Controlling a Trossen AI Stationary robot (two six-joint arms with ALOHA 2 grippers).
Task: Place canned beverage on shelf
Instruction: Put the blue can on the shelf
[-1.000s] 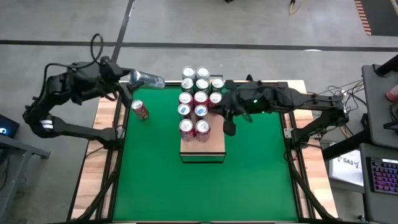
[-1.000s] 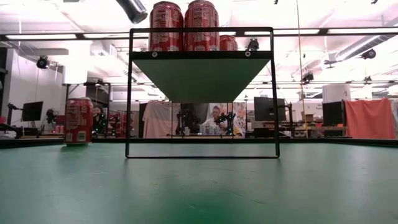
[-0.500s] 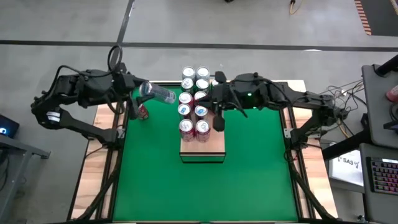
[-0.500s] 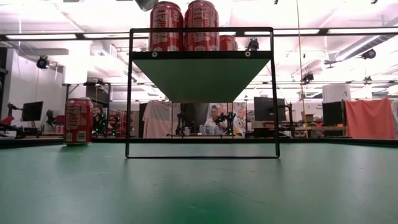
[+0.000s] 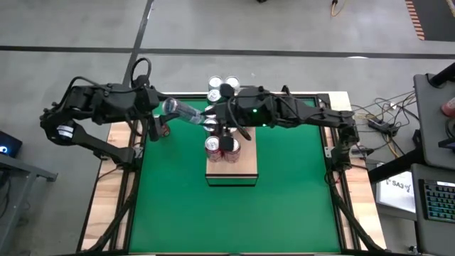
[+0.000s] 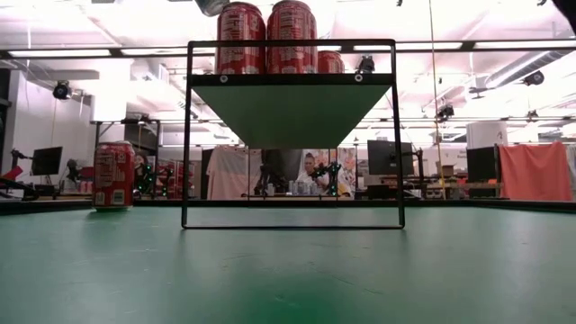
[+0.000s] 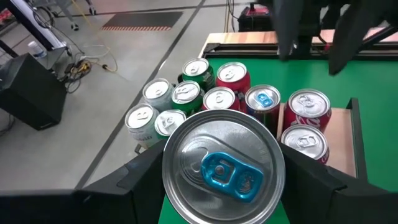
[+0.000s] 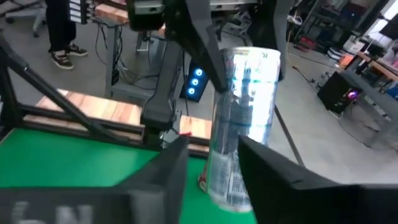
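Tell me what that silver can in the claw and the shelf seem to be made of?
The can looks like thin aluminium: a brushed, shiny lid with a blue pull tab, glossy printed sides. The shelf looks like pale wood with faint grain, probably unvarnished, on a thin dark frame, likely metal.

Both dark arms reach inward over the far half of the table and meet near its middle, the left gripper [image 5: 169, 108] clamped on a silver can [image 5: 183, 111], the right gripper [image 5: 210, 115] opening just short of the can's free end.
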